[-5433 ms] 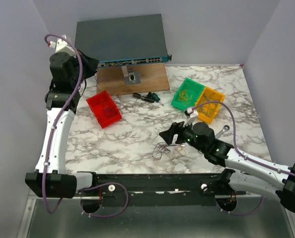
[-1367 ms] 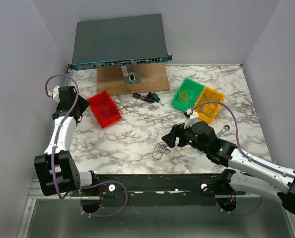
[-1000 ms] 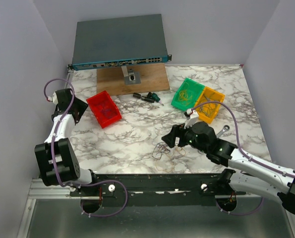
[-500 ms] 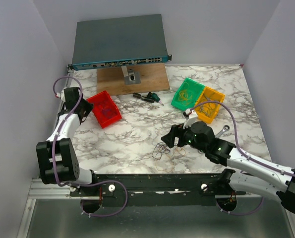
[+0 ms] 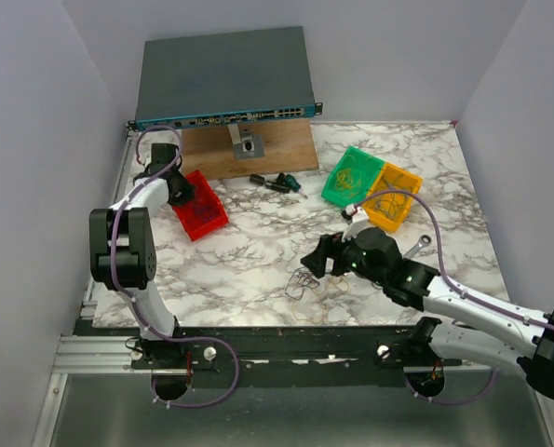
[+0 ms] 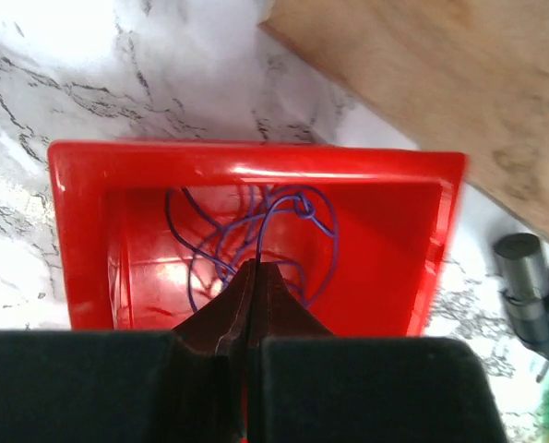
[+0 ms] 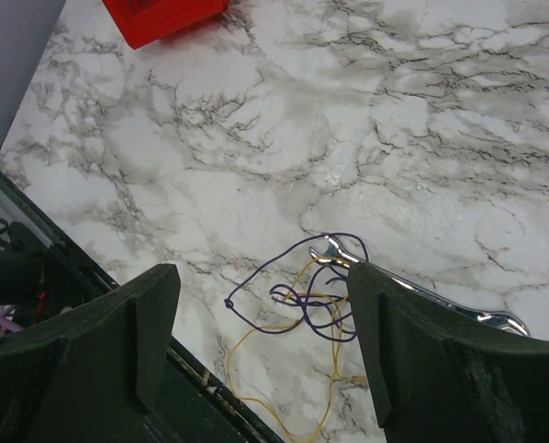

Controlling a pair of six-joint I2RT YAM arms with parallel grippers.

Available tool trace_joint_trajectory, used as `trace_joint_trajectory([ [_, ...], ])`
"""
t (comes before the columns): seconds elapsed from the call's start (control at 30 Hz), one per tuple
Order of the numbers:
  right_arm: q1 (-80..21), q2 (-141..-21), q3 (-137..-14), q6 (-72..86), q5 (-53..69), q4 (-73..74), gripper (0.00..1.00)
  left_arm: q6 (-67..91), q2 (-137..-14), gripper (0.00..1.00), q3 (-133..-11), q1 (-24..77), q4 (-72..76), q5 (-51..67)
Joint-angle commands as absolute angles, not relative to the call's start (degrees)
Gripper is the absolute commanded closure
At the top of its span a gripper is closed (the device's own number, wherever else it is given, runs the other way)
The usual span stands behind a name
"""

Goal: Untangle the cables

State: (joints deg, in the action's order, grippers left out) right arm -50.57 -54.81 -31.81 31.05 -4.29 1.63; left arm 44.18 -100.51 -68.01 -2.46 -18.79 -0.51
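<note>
A tangle of purple cable point(image 5: 304, 279) and yellow cable point(image 5: 338, 285) lies on the marble near the front edge. It also shows in the right wrist view point(image 7: 320, 295). My right gripper point(image 5: 318, 259) point(image 7: 265, 318) is open and empty, held just above the tangle. My left gripper point(image 5: 181, 191) point(image 6: 254, 269) sits over the red bin point(image 5: 208, 220) point(image 6: 256, 164). Its jaws are shut on a thin purple cable point(image 6: 297, 210) whose loops lie inside the bin.
A silver wrench point(image 7: 422, 293) lies by the tangle. A green bin point(image 5: 351, 177) and an orange bin point(image 5: 395, 197) with cables stand at back right. A wooden board point(image 5: 277, 149), a network switch point(image 5: 225, 74) and a dark tool point(image 5: 277, 182) are at the back.
My left arm came down from the back left and swung right until its gripper reached the red bin. My right gripper has stayed above the tangle.
</note>
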Motion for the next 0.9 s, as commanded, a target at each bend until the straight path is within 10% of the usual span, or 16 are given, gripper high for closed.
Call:
trace_joint_trajectory([
  [0.0,-50.62,-56.95,-31.73,32.17,-4.00,1.06,0.18,45.41,-104.43,0.97,-70.98,-2.14,-24.93,-2.44],
  [0.4,-50.63,-66.76,-34.12,32.29,-5.19,8.48,0.21,36.94,-90.00,0.53,-68.38,1.33,-25.99,-2.07],
  [0.87,-50.63,-70.32,-35.94,27.56,4.87,3.74,0.53,37.38,-61.58,0.01,-47.28,14.74,-11.82,11.24],
])
